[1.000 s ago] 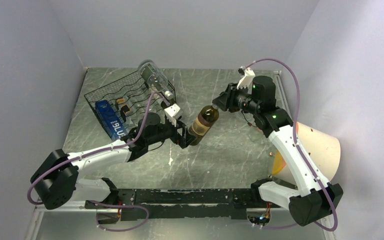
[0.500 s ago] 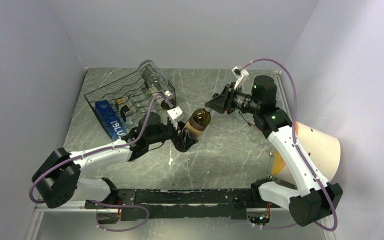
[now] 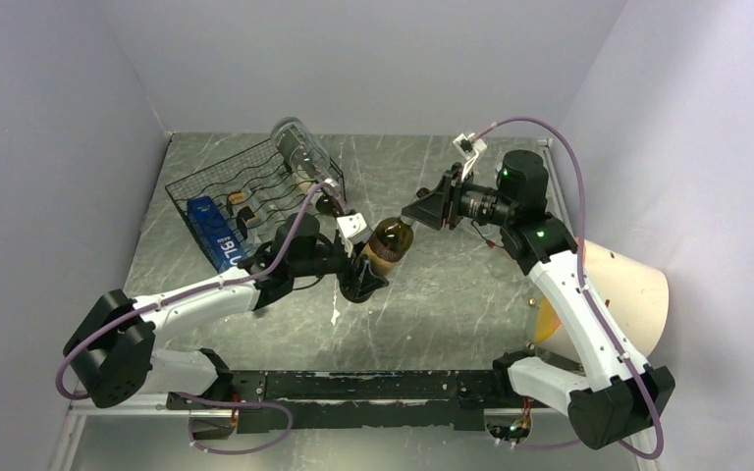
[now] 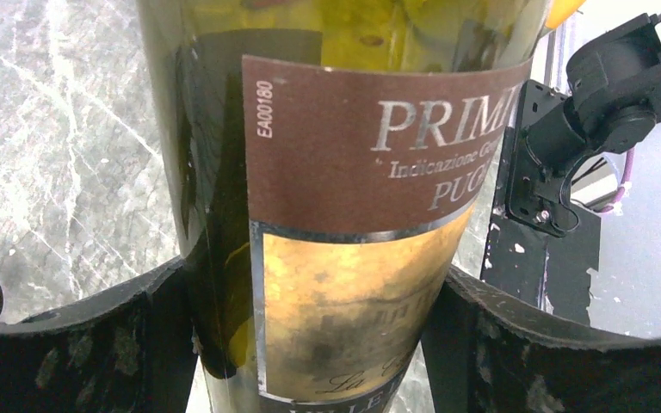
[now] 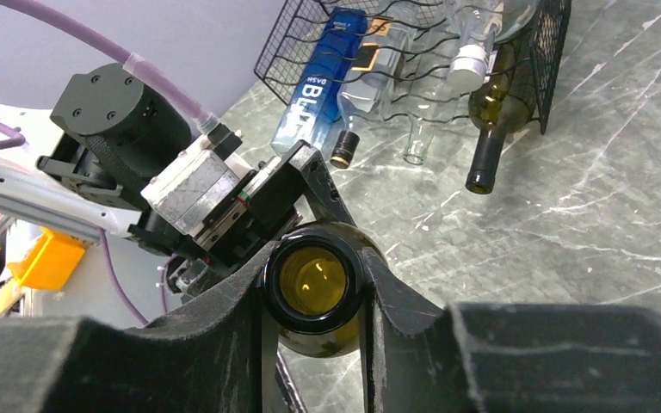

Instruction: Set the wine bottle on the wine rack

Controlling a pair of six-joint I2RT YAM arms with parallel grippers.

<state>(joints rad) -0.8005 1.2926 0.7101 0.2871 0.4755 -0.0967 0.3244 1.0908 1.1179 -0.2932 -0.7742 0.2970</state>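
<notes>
Two grippers share the olive-green glass wine bottle with a brown label (image 3: 386,245), held tilted over the middle of the grey marbled bench (image 3: 452,299). The left gripper (image 4: 310,344) has its black fingers (image 4: 95,344) against both sides of the labelled body, and the right gripper (image 5: 314,288) is clamped on its mouth. The black thin-wire wine rack (image 3: 201,182), holding other bottles (image 3: 214,234), sits at the bench's far left corner, near this bottle but apart.

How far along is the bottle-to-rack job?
Done: the right gripper clamps the wine bottle at its mouth. In hand: the left gripper grips its labelled body, mid-table, apart from the rack. Left: carry it to the wine rack, which holds other bottles, and lay it in.
</notes>
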